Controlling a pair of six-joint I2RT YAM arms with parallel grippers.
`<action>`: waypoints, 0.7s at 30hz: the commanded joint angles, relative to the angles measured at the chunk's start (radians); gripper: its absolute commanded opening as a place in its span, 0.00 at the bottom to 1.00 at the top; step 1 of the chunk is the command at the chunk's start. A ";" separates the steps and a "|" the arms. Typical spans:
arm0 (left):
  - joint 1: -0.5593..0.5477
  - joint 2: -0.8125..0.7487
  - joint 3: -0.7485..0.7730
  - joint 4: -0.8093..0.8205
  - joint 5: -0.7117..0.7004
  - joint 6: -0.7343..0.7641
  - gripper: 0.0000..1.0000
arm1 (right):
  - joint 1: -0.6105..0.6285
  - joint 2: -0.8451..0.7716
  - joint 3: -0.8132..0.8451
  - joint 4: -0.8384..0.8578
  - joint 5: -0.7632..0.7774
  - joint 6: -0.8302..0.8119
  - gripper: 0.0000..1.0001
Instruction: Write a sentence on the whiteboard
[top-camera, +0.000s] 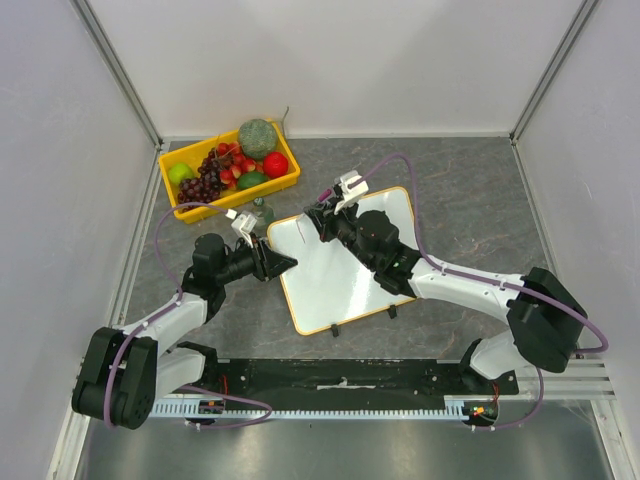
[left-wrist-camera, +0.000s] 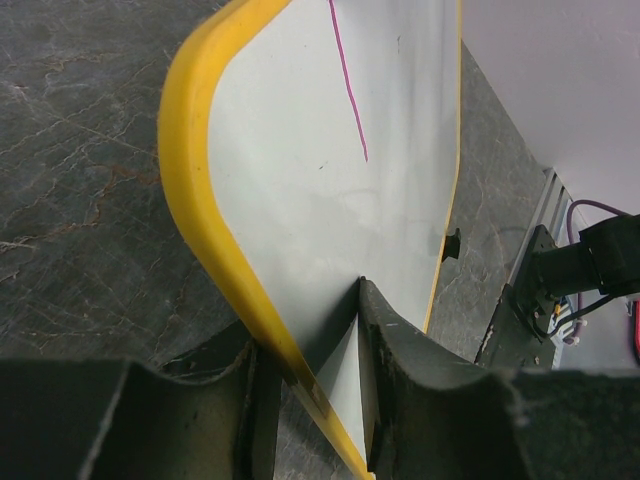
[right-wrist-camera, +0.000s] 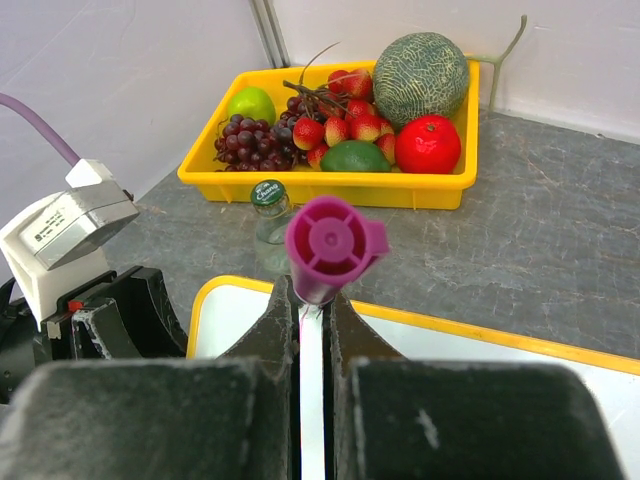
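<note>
Top external view: the whiteboard (top-camera: 350, 270) sits tilted and skewed on the grey worktop (top-camera: 470, 200), in front of both arms, its two black feet on the near edge. The left gripper (top-camera: 285, 262) pinches the board's left corner; the left wrist view shows one finger on each side of the yellow frame. In that view a single thin pink stroke (left-wrist-camera: 348, 85) runs down the white face, and no letters can be made out. The right gripper (top-camera: 322, 222) hangs over the board's far-left corner, pressed together on a magenta marker (right-wrist-camera: 330, 245) that stands upright between its fingers. Behind the board stands a small green-capped bottle (right-wrist-camera: 270, 215), and beyond it a yellow tray (top-camera: 240, 197) of fruit.
</note>
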 joint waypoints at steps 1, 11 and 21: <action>-0.008 0.014 -0.006 -0.016 0.001 0.070 0.02 | -0.011 0.019 0.006 0.000 0.036 0.002 0.00; -0.008 0.014 -0.006 -0.016 0.004 0.068 0.02 | -0.028 -0.014 -0.028 -0.026 0.057 0.018 0.00; -0.008 0.014 -0.006 -0.015 0.002 0.070 0.02 | -0.033 -0.042 -0.066 -0.040 0.065 0.025 0.00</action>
